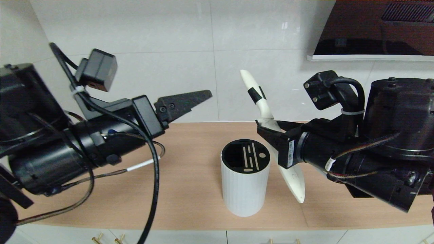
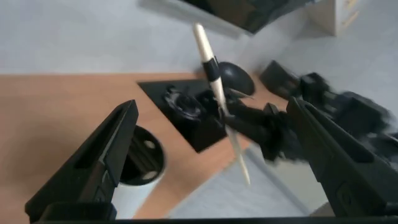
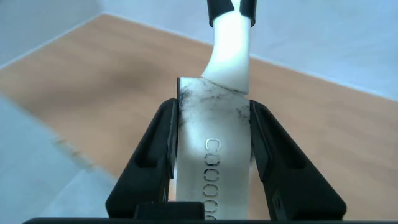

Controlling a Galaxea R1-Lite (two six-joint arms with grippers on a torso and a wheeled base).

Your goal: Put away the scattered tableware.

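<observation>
Pinching the smudged white utensil (image 3: 214,143), right fingers (image 3: 154,155) hang beside holder (image 1: 244,183).

In the head view the right tool (image 1: 268,130) covers the middle of the white utensil (image 1: 292,179), so its shape there cannot be told. The right wrist view cuts off both ends of the white utensil. In the left wrist view the right tool is blurred, and a finger of the left tool (image 2: 212,106) hides part of the white holder (image 2: 148,180).
</observation>
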